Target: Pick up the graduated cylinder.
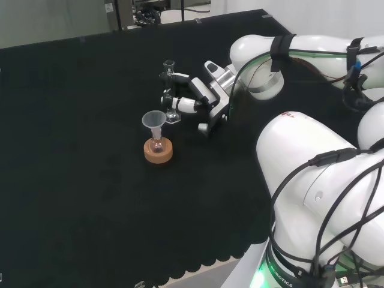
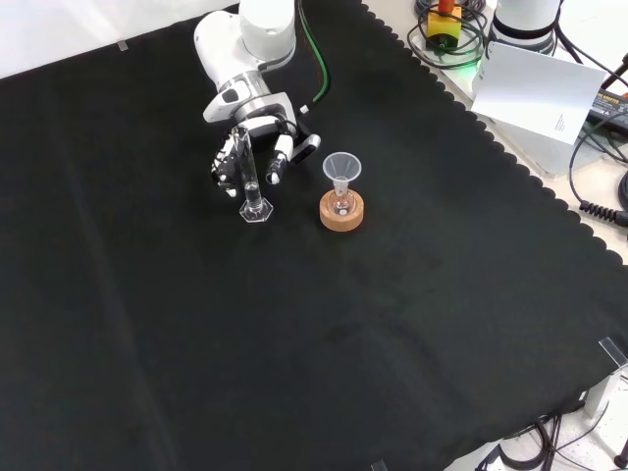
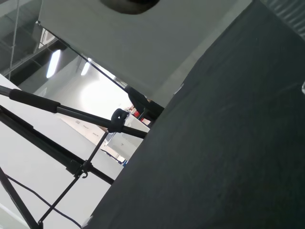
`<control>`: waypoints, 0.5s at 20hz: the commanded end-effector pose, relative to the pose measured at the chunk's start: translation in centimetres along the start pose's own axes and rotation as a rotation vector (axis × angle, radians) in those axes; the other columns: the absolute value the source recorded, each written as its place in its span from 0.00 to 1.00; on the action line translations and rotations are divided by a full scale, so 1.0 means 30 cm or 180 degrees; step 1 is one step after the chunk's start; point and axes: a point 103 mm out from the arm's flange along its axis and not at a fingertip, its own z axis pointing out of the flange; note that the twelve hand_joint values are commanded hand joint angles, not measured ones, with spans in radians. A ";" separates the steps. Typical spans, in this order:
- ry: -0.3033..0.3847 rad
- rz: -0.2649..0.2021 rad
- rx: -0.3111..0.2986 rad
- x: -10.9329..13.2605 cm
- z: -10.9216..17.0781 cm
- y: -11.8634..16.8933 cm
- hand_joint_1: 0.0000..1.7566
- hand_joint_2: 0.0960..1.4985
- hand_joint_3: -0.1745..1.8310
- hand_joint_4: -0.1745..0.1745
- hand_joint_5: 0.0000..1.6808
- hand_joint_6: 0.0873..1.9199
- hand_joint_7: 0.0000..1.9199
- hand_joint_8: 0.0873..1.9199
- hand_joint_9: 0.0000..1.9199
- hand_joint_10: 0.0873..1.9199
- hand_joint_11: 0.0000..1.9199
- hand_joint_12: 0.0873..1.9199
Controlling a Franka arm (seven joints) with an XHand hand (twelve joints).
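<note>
**Hand at the cylinder, base still on the worktop**

Front view, left to right: the hand (image 2: 253, 162) comes down from the top, fingers (image 2: 278, 160) still open around the graduated cylinder (image 2: 249, 177). The cylinder stands upright; its hexagonal foot looks to rest on the black worktop (image 2: 147, 324), so the lift does not seem to have begun. The open fingers sit around the middle and lower tube, probably so the foot stays free. Just to the right is a cork ring (image 2: 341, 213) carrying a small flask (image 2: 341, 203) with a clear funnel (image 2: 340, 170) in its neck; the ring is there to keep the round flask from rolling. Flask and cylinder are near but apart.

Head view: funnel and cork ring lie at left-centre, the cylinder's foot (image 1: 173, 117) is just beyond them, and the hand reaches in from the right with fingers open around the tube.

Judgement: grasp not yet made, closing the fingers next. Risk: clipping the funnel if the hand swings toward it.
</note>
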 end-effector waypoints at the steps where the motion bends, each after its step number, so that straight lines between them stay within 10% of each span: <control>1: 0.0038 0.0021 -0.0051 -0.009 0.005 -0.005 0.56 0.61 0.00 0.50 0.39 0.01 0.36 0.24 0.47 0.17 0.33 0.60; 10: 0.0061 0.0024 -0.0094 -0.013 0.009 -0.003 0.58 0.62 0.00 0.49 0.41 0.03 0.37 0.24 0.49 0.16 0.36 0.58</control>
